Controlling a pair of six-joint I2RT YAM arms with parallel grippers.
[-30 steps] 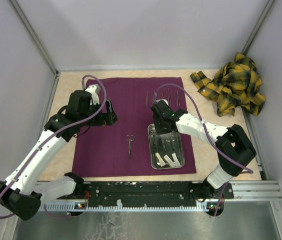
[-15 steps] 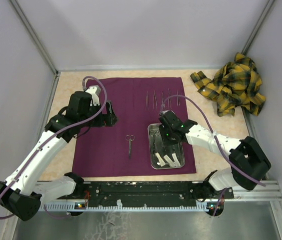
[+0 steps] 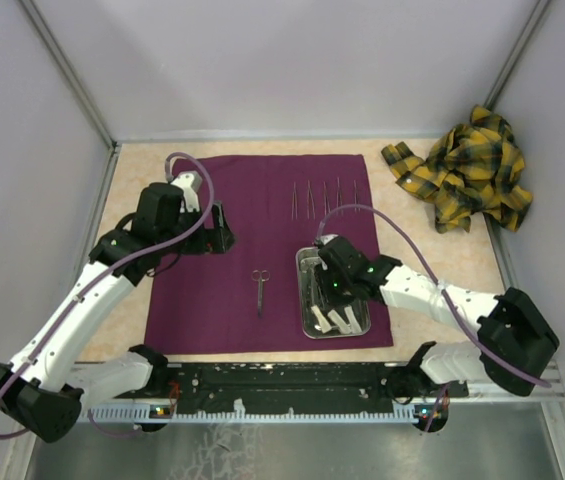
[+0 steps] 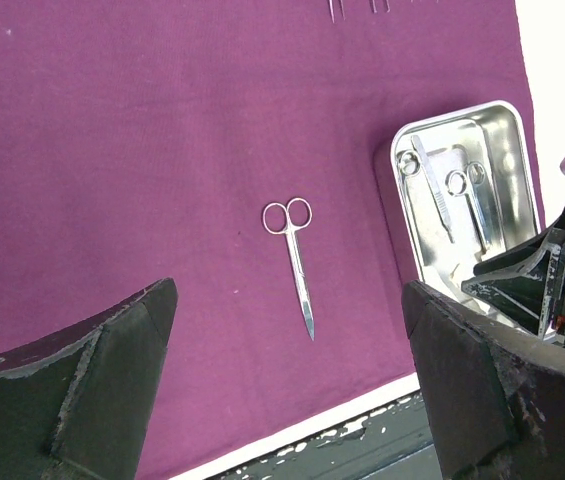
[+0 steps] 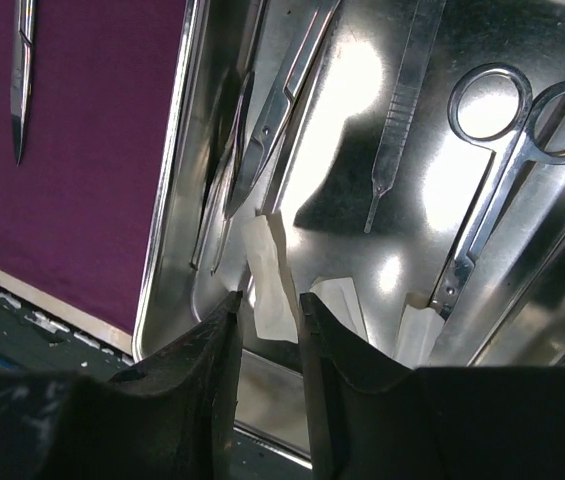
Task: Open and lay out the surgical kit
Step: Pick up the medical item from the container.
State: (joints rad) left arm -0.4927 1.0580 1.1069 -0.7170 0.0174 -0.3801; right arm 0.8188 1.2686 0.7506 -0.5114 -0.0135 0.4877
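Note:
The dark purple cloth [image 3: 252,210] lies spread flat. A shiny steel tray [image 3: 303,290] sits on its near right part, holding scissors [image 5: 507,180], a scalpel handle [image 5: 402,90], forceps [image 5: 282,100] and white pieces [image 3: 337,320]. One pair of scissors [image 3: 260,288] lies on the cloth left of the tray, and shows in the left wrist view [image 4: 297,260]. Thin instruments [image 3: 322,195] lie in a row at the cloth's far side. My right gripper [image 5: 267,300] is low over the tray, its jaws a narrow gap apart around a white piece [image 5: 267,265]. My left gripper [image 4: 287,290] is open and empty above the cloth.
A yellow and black plaid cloth [image 3: 467,170] lies crumpled at the far right. Grey walls close in the table on three sides. A metal rail [image 3: 292,380] with the arm bases runs along the near edge.
My right gripper has moved from the tray's far end toward its near end and lower, over the white pieces. The left arm has not moved.

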